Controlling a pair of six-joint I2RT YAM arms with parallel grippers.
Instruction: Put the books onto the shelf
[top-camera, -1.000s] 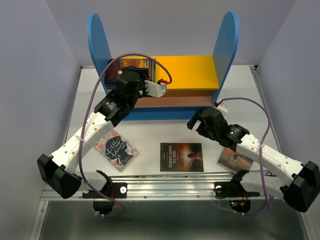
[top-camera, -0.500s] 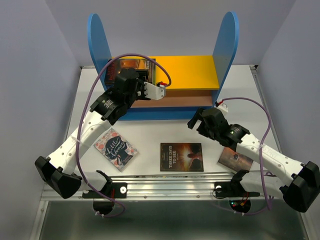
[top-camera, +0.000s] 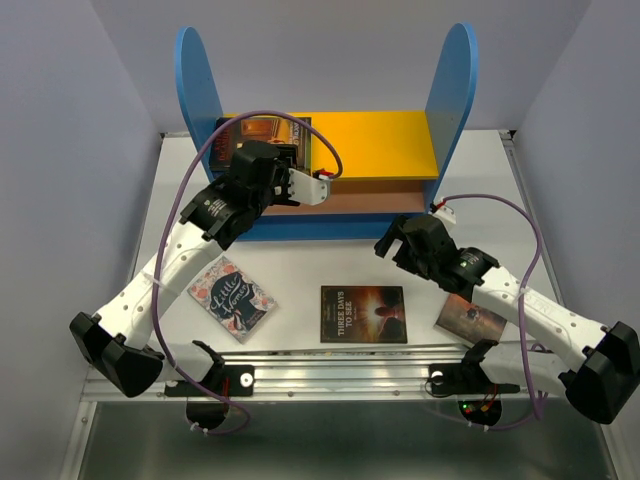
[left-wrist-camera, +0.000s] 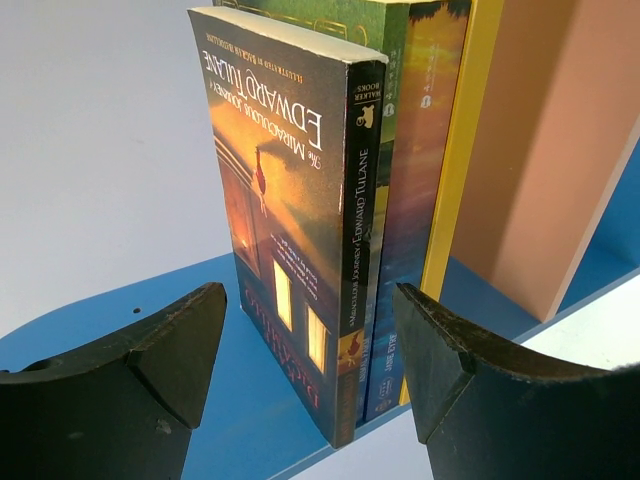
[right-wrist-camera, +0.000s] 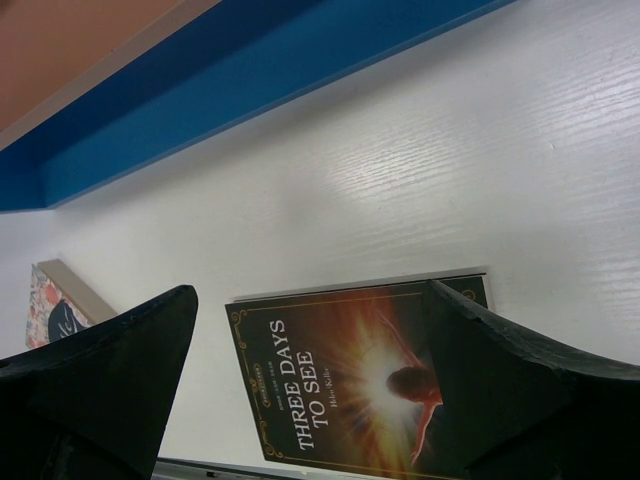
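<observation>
My left pincer (left-wrist-camera: 310, 300) is wide open and holding nothing, its two black fingers (left-wrist-camera: 150, 370) straddling the near edge of the stack without touching it. The Edward Tulane book (left-wrist-camera: 290, 200) is outermost, with a green-spined one (left-wrist-camera: 385, 120) behind it. From above, that stack (top-camera: 262, 132) sits on the yellow board (top-camera: 380, 140) of the shelf (top-camera: 195, 80), up against its left blue panel. My right pincer (top-camera: 395, 240) is spread just as wide, empty, hanging over the table (top-camera: 300, 262) just in front of the shelf's blue base. Three Days to See (right-wrist-camera: 350, 380) lies flat right below it, Little Women (top-camera: 233, 298) sits off to the left, and another paperback (top-camera: 468, 318) is half hidden under my right forearm. Now the worries. If my left fingers back out crooked, one could clip the Tulane cover and drag the stack off the board. The purple cable (top-camera: 215, 140) loops close to those books too, and a swing could snag it. On the right, a thin book lying flat gives my fingertips no edge, so I'd likely just shove it across the table. And my forearm could scuff the paperback beneath it.
</observation>
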